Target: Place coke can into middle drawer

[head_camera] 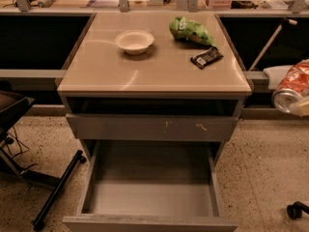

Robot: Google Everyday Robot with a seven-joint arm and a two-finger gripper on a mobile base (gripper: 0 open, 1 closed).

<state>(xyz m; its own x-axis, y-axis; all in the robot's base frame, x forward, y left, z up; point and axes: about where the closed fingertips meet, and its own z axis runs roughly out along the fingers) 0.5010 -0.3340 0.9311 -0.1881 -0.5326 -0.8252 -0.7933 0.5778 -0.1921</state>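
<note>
The coke can (292, 83), orange-red with a silver end, hangs in the air at the right edge of the camera view, level with the cabinet top and to the right of it. My gripper (301, 104) is mostly cut off by the frame edge; a pale finger shows against the can's lower right side, holding it. The middle drawer (150, 223) is pulled out at the bottom of the cabinet, with a bare grey floor and low side walls. It lies below and to the left of the can.
A white bowl (134, 41), a green chip bag (190, 31) and a dark snack bar wrapper (206, 57) lie on the cabinet top (154, 74). A shut drawer front with pale scratches (152, 128) sits above the open drawer. Chair legs (55, 190) stand left, a castor (295, 210) right.
</note>
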